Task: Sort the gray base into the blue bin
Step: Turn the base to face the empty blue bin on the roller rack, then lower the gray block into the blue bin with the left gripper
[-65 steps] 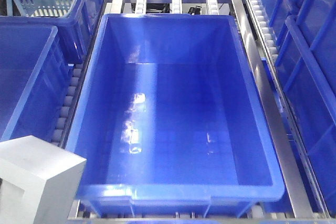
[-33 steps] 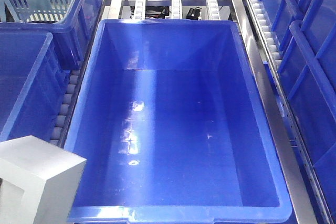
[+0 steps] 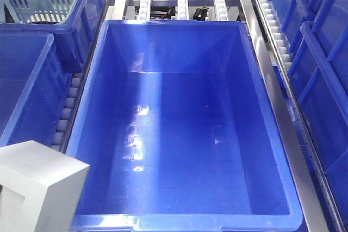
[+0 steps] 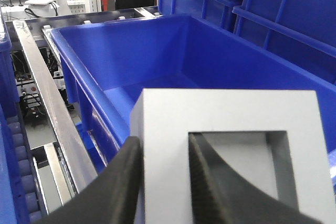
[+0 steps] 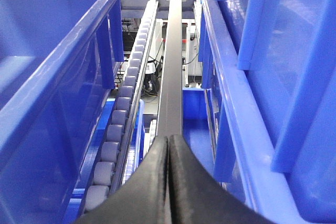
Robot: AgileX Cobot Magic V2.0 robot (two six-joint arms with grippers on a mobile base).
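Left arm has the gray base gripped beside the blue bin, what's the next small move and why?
Probably shift the base sideways toward the middle of the bin before letting go. The front view shows it off the bin's near left corner, mostly outside the rim. The left end effector pinches one wall of it, so releasing now would likely miss.

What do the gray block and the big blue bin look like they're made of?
The gray base looks like matte plastic, perhaps painted: flat, even gray with no glare. The blue bin looks like glossy molded plastic: bright light streaks reflect off its smooth floor.
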